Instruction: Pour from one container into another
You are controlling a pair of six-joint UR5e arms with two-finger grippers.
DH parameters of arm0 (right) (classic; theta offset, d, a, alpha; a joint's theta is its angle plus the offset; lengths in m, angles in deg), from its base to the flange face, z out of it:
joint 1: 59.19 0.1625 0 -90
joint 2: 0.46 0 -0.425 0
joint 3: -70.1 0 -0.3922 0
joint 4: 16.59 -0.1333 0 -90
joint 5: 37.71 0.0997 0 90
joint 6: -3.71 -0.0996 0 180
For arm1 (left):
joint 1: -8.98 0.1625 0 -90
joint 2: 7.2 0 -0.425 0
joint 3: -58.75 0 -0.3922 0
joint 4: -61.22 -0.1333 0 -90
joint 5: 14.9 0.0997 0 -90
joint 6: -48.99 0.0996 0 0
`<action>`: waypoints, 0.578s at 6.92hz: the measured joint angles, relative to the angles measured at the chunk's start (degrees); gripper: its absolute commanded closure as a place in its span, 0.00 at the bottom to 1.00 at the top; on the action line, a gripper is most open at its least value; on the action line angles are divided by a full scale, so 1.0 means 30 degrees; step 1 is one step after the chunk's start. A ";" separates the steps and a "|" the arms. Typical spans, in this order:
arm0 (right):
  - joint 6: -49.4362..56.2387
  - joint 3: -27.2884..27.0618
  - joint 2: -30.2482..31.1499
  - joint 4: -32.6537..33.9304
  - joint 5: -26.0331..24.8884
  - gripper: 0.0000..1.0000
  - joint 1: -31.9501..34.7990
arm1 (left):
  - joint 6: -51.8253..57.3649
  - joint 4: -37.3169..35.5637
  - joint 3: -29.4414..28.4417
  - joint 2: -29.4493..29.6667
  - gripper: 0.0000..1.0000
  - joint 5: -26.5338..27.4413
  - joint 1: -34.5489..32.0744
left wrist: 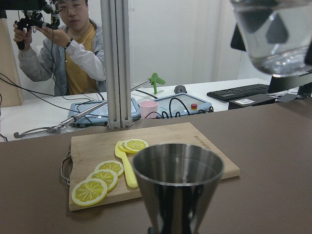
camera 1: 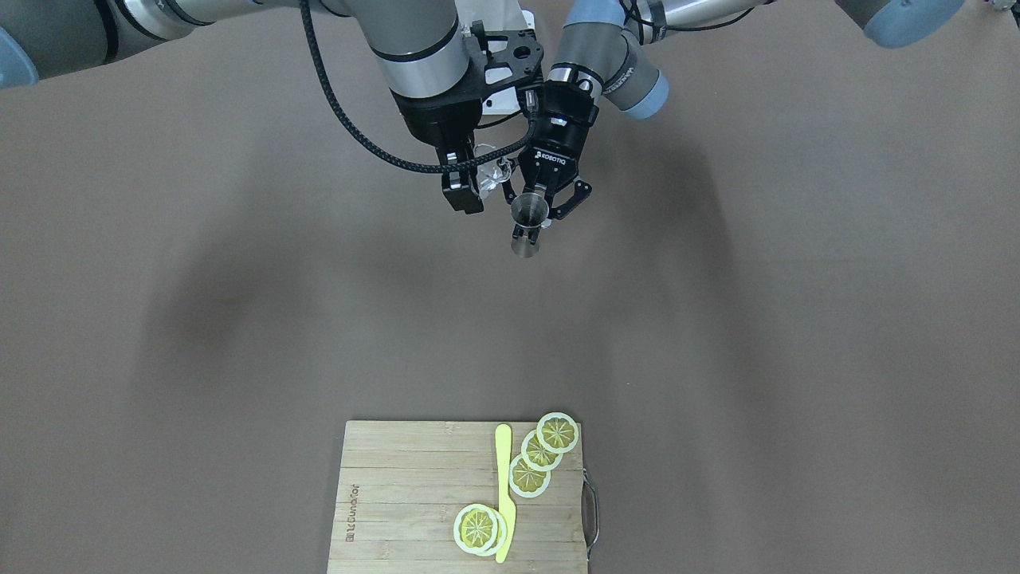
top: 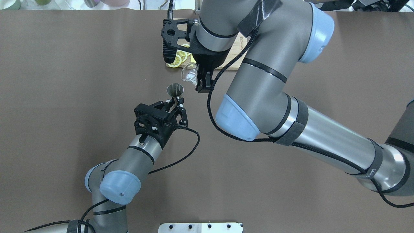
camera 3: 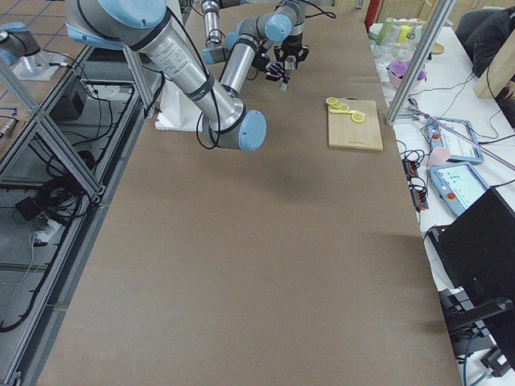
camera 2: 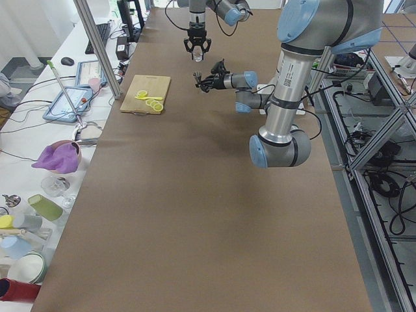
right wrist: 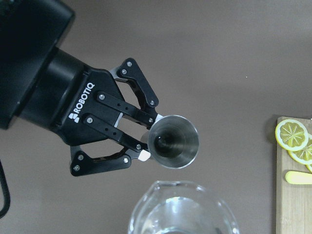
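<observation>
Pinching the waist of a steel jigger [top: 175,90], the left gripper [top: 175,104] has its fingers closed on it and holds it upright, mouth up, above the brown table [top: 64,97]. In the overhead view, a clear glass cup [top: 189,73] sits at about 1 o'clock from the jigger. It is just beside the jigger and higher, apart from it, clamped in the right gripper [top: 199,81]. Farther off toward 12 o'clock lies a wooden cutting board [camera 1: 398,494] carrying lemon slices [camera 1: 530,474] and a yellow knife [camera 1: 504,478].

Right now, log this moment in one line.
phase: pre-pour | left gripper: shut on steel jigger, upright | right gripper: shut on clear glass, higher, beside jigger | stream: none visible
</observation>
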 measured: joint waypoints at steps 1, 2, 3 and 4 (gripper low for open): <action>0.0005 -0.0080 0.0141 0.0038 -0.0330 1.00 -0.0252 | 0.0000 0.0000 0.0035 -0.0014 1.00 0.0000 0.0016; 0.0016 -0.0081 0.0176 0.0198 -0.0479 1.00 -0.0382 | 0.0000 0.0007 0.0064 -0.0024 1.00 0.0000 0.0061; 0.0039 -0.0082 0.0145 0.0498 -0.0523 1.00 -0.0443 | 0.0000 0.0013 0.0134 -0.0059 1.00 0.0007 0.0132; 0.0065 -0.0082 0.0095 0.0783 -0.0543 1.00 -0.0460 | 0.0007 0.0006 0.0232 -0.0103 1.00 0.0020 0.0199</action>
